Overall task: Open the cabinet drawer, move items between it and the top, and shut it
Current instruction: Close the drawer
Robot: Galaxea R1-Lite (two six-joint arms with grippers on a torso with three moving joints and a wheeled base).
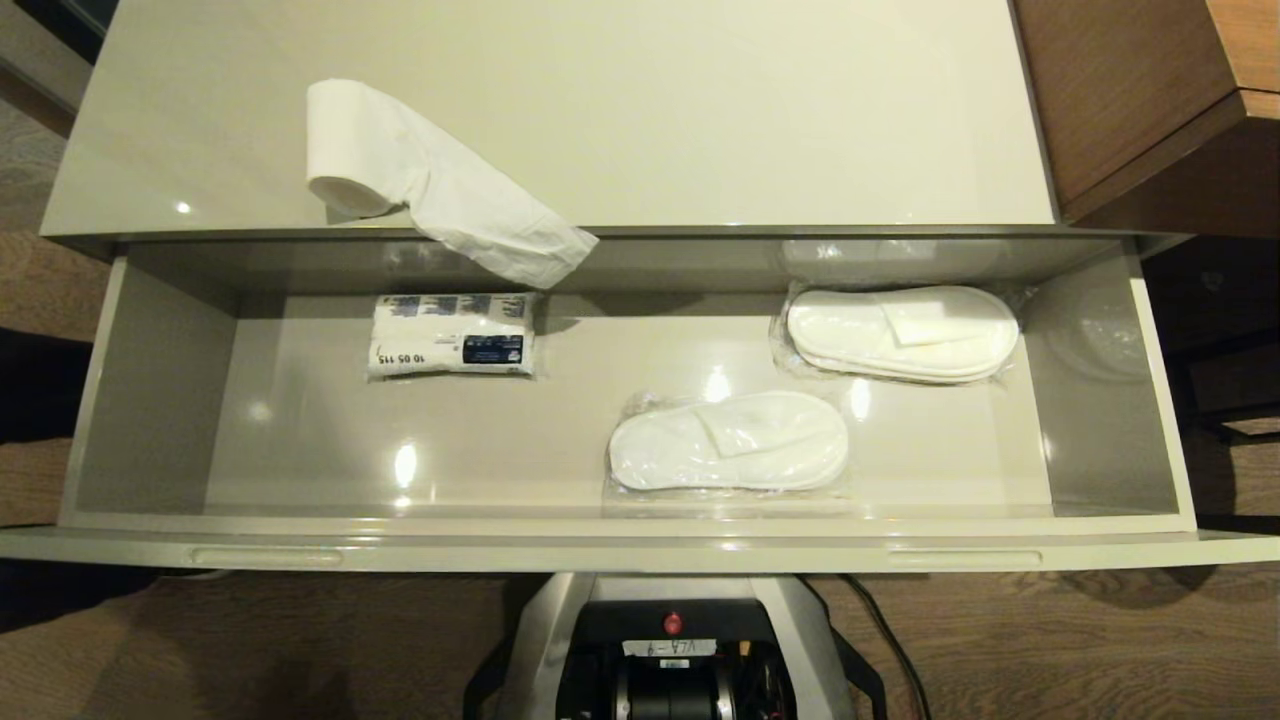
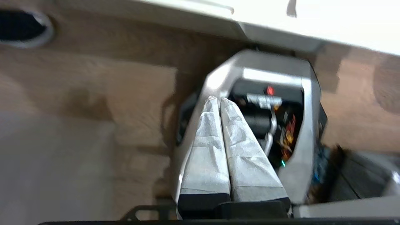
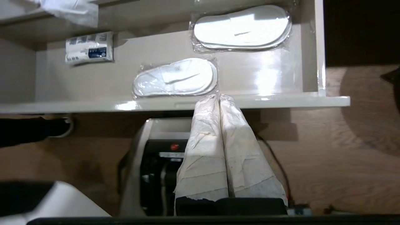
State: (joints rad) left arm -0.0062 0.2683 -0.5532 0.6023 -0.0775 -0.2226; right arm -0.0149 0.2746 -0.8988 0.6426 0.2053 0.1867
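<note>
We judge the opening step done: the cabinet drawer [image 1: 640, 430] stands pulled fully out just ahead of our right gripper [image 3: 219, 97], whose taped fingers are pressed together on nothing, with the nearer slipper pair [image 3: 175, 77] just beyond its tips and the second slipper pair [image 3: 242, 27] further in. Our left gripper [image 2: 218, 100] is likewise closed and empty, over our own base. The paper roll [image 1: 400, 165] lies on the top [image 1: 750, 110], so moving items and closing remain.

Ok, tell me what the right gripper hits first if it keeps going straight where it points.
Likely the front edge of the open cabinet drawer: the shut right gripper points at it, with a wrapped slipper pair just beyond. Depth is unclear, so it might pass above.
</note>
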